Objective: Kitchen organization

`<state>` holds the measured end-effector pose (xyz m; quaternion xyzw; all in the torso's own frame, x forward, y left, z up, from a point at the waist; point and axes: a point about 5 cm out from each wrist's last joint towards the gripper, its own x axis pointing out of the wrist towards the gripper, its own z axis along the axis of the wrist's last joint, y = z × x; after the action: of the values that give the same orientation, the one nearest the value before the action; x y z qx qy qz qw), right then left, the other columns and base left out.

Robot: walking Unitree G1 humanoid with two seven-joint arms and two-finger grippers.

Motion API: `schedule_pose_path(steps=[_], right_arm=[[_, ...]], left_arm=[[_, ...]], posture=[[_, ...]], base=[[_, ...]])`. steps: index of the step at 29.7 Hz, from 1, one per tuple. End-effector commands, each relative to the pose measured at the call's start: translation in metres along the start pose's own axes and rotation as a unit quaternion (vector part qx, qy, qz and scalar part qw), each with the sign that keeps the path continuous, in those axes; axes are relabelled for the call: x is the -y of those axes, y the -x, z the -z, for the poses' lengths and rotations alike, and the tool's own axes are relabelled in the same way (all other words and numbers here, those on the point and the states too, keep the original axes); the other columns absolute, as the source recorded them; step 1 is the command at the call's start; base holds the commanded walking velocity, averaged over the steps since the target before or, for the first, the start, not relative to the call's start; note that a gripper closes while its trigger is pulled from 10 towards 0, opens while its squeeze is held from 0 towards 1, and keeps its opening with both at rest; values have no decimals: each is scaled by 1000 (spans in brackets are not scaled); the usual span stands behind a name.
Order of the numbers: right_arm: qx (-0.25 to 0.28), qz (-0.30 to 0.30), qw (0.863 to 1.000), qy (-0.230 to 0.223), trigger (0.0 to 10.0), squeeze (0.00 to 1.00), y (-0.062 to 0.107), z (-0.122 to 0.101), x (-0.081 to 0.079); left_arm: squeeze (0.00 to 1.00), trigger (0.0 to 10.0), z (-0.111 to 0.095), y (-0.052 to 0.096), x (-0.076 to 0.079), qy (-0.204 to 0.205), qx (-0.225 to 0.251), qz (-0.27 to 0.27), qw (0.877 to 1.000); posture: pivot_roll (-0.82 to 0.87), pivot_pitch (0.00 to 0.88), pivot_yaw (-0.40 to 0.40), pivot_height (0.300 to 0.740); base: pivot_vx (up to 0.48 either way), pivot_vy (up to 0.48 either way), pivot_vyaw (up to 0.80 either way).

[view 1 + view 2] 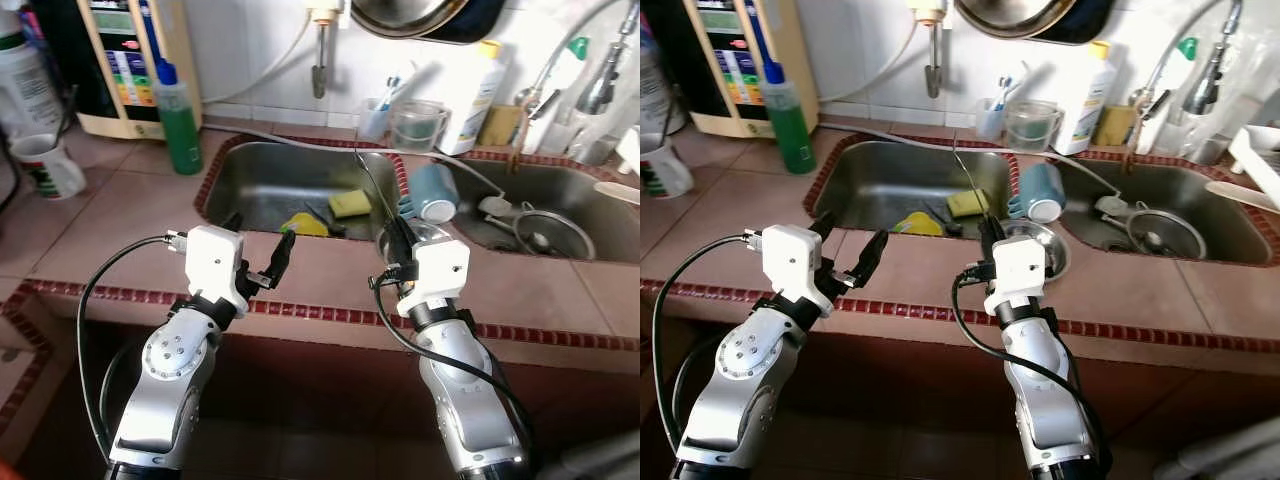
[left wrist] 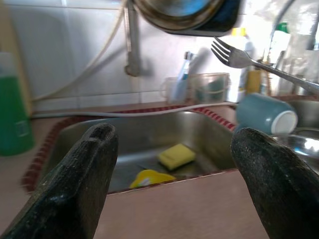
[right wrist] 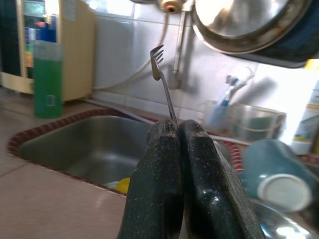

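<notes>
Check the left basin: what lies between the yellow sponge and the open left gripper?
A crumpled yellow item lies in the basin between the sponge and the left gripper, then bare counter edge; the left wrist view shows it best.

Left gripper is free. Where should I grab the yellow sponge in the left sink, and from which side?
Take the yellow sponge across its short sides, coming straight down from above: it lies flat on the sink floor, so only its edges offer grip. The left gripper is open, hovering over the counter edge.
</notes>
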<state>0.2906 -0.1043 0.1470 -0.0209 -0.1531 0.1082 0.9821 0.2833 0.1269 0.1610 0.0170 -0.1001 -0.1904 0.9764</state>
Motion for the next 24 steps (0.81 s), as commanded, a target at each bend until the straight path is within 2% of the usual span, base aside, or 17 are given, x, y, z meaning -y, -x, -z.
schedule_pose_path(steps=[1,24], right_arm=[[10,14,1000,-9,10000,0,-1,-6,5],[6,7,1000,-18,10000,0,2,-6,2]], left_arm=[[0,10000,-1,-3,2,-2,-3,4,1000],[0,10000,-1,-3,4,0,-2,6,1000]], posture=[[-101,0,-27,740],[-105,0,-31,740]], base=[[307,0,0],[344,0,0]])
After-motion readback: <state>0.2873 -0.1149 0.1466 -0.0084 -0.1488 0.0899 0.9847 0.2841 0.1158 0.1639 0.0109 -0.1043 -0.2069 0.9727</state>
